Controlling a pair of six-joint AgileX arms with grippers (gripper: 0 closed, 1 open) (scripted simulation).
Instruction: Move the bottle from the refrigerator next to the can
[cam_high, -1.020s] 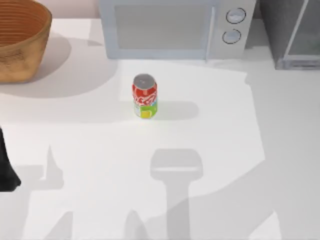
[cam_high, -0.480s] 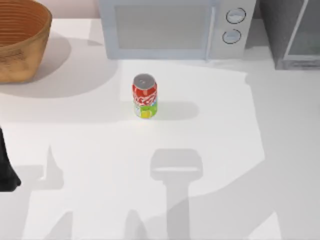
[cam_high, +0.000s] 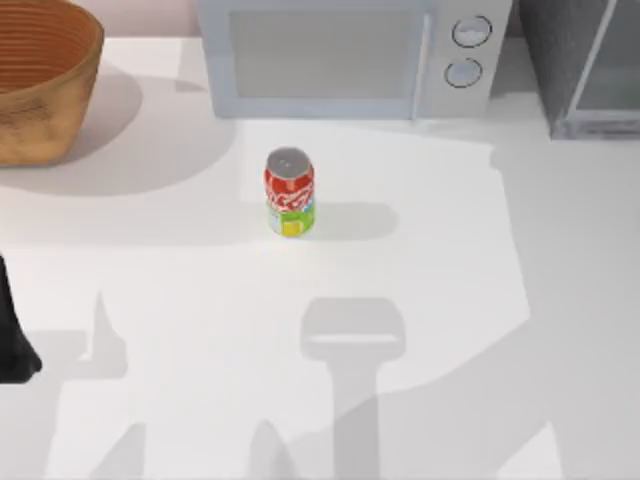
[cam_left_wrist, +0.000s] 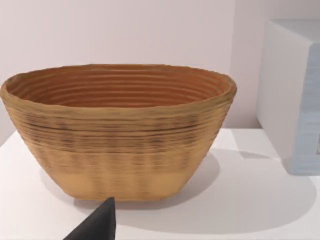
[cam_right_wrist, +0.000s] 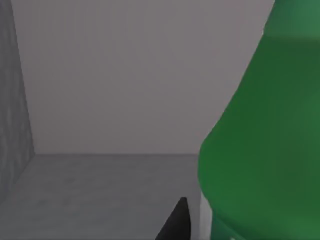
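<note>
The green bottle (cam_right_wrist: 265, 135) looms very close in the right wrist view, standing on the grey floor inside the refrigerator (cam_right_wrist: 95, 185). A dark part of my right gripper (cam_right_wrist: 176, 224) sits right beside the bottle's lower body. From above, the refrigerator (cam_high: 585, 65) is the grey cabinet with a glass door at the far right corner. The red can (cam_high: 290, 192) stands upright mid-table, in front of the microwave. My left arm (cam_high: 12, 340) stays parked at the table's left edge; its gripper (cam_left_wrist: 97, 226) faces the basket.
A light-grey microwave (cam_high: 340, 55) with two round knobs stands at the back, between a woven basket (cam_high: 40, 80) at the far left and the refrigerator. The basket (cam_left_wrist: 117, 130) and the microwave's side (cam_left_wrist: 295, 95) appear in the left wrist view.
</note>
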